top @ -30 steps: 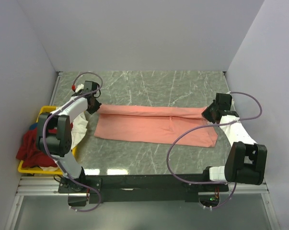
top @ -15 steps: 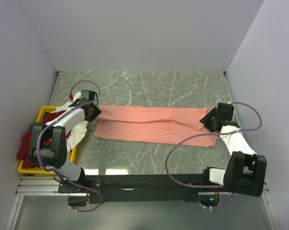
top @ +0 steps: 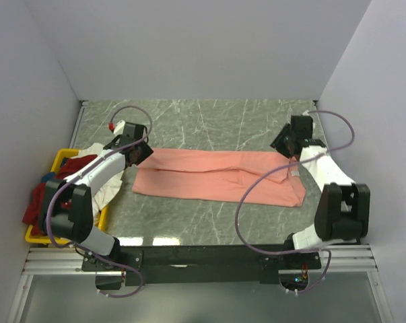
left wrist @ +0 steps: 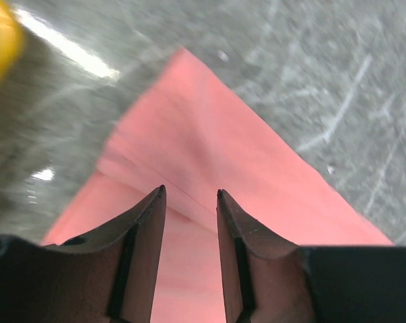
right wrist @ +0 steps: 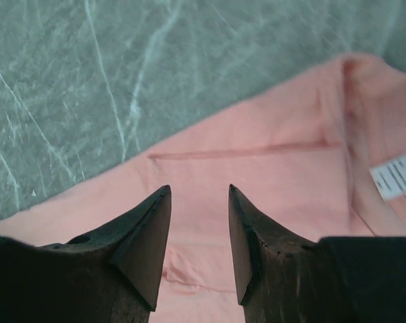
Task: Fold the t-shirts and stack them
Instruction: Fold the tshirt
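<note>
Top external view. The grey-green marbled worktop (top: 209, 118) carries the salmon-pink t-shirt (top: 209, 176), which we take as our landmark. It lies flat as a long folded band running from side to side.

The left arm (top: 98, 168) reaches to the shirt's left end and the right arm (top: 324, 171) to its right end.

Beyond the shirt's left end stands the yellow bin (top: 60, 158). A white t-shirt (top: 112, 183) drapes over the bin's wall nearest the landmark, its hem close to the pink cloth. A dark red t-shirt (top: 36, 205) is heaped at the bin's side farthest from the landmark.

In the left wrist view we see the left fingers (left wrist: 139, 235) parted over the shirt's pointed left corner, with only cloth showing through the gap; they are released and grasp nothing. In the right wrist view the right fingers (right wrist: 139, 245) are likewise parted and empty, above a seam near the shirt's far edge.

The white neck label (right wrist: 396, 173) lies on the pink cloth at the shirt's right end, beside a turned-over fold.
</note>
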### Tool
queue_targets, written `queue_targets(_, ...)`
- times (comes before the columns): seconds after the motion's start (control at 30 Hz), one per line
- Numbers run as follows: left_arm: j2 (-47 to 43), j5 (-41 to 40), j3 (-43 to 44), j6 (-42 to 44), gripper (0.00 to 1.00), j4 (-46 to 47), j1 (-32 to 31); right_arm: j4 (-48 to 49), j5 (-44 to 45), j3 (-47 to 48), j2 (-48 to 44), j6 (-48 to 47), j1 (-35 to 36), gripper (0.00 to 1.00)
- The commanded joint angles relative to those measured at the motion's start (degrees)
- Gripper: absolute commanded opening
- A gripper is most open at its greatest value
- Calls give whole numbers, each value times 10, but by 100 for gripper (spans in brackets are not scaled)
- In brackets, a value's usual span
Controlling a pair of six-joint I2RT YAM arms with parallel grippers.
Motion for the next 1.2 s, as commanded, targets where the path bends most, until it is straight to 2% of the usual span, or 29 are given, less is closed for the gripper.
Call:
queue_targets(0.0,24,5,30,-5,41,23,-37,-33,35,82,70,-31,33,46)
queue_targets(0.23,97,7,58,-14,39,42,-90,-71,61,194,182,-67,109,46)
queue_targets(0.47,109,17,46,-12,37,57,-102,-96,115,236,259,-66,162,46)
queue_targets(0.9,105,22,35,-6,36,63,-108,-95,143,231,291,-60,184,38)
queue_targets(0.93,104,22,32,-6,35,63,-108,-94,143,230,291,-61,186,36)
queue_targets(1.03,102,22,27,-6,35,63,-108,-89,138,225,287,-60,187,22)
queue_targets(1.17,97,22,22,-7,35,65,-108,-80,132,219,281,-62,188,27)
